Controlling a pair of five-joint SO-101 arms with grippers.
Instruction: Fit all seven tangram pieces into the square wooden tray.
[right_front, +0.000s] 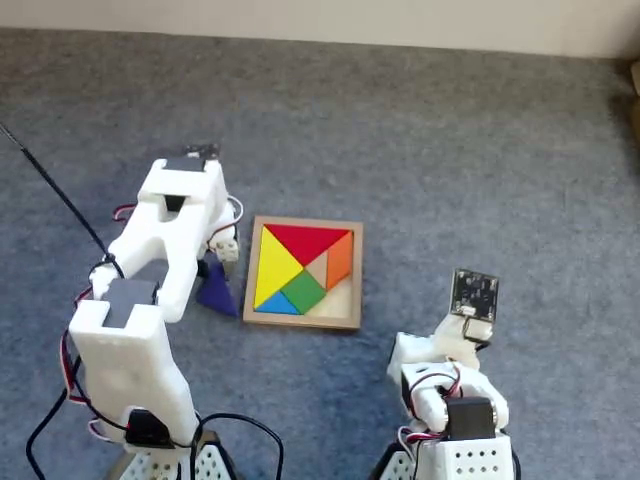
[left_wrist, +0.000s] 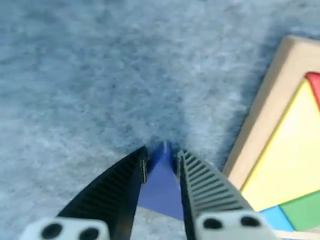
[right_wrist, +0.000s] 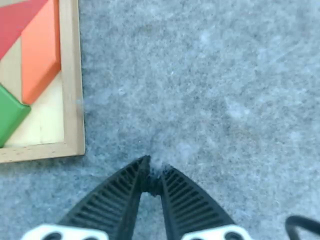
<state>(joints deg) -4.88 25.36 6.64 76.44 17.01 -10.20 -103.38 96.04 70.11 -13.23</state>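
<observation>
Left wrist view shows your left claw (left_wrist: 161, 162) clenched on the dark blue triangle (left_wrist: 160, 192), beside the wooden tray (left_wrist: 260, 115) at frame right. Lift it high, turn it to match the tray's bare gap (right_front: 338, 298), and lower it flat. Your right claw (right_wrist: 152, 180) sits pinched, empty.

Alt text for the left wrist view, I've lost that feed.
The left gripper is shut on a dark blue triangular tangram piece over grey carpet. Close beside it is a corner of the square wooden tray, holding a yellow piece, a green piece, a light blue piece and a red piece.
</observation>
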